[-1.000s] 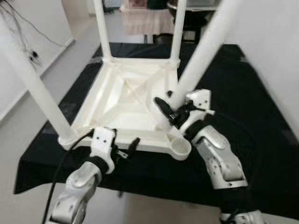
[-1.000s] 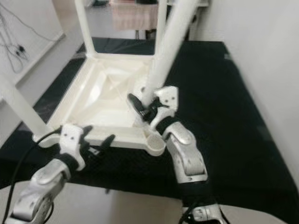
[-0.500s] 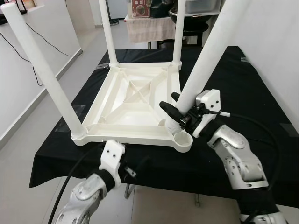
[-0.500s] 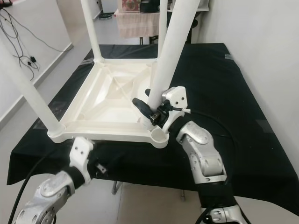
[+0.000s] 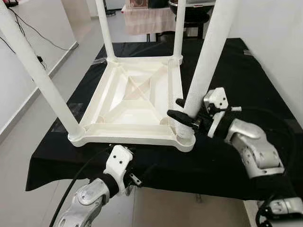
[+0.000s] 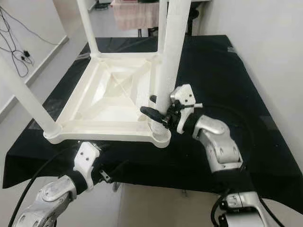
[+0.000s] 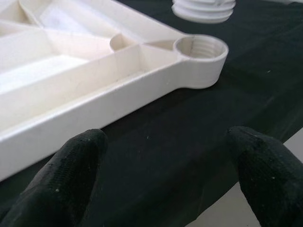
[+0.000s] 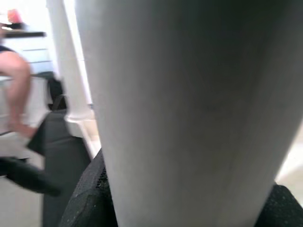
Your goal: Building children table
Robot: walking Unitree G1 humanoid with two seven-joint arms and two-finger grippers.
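The white children table (image 5: 137,94) lies upside down on a black-covered table (image 5: 246,71), with three white legs standing up from its corners. My right gripper (image 5: 183,111) is shut on the fourth leg (image 5: 206,61) low down and holds it nearly upright. The leg's ribbed end (image 5: 182,130) is right at the near right corner socket (image 5: 185,142). In the left wrist view that threaded socket (image 7: 201,47) looks empty, with the ribbed end (image 7: 203,7) just beyond it. My left gripper (image 5: 137,176) is held open in front of the children's table with nothing between its fingers (image 7: 61,179).
A white wall (image 5: 279,42) runs close along the right side. Bare floor (image 5: 19,146) lies to the left, with cables (image 5: 28,33) along the wall. Another cloth-covered table (image 5: 147,19) stands at the back. The black table's front edge (image 5: 156,182) is just before me.
The right gripper has swung the fourth leg from a lean to nearly upright, its end now at the corner socket. The left gripper pulled back from the table's rim toward me.
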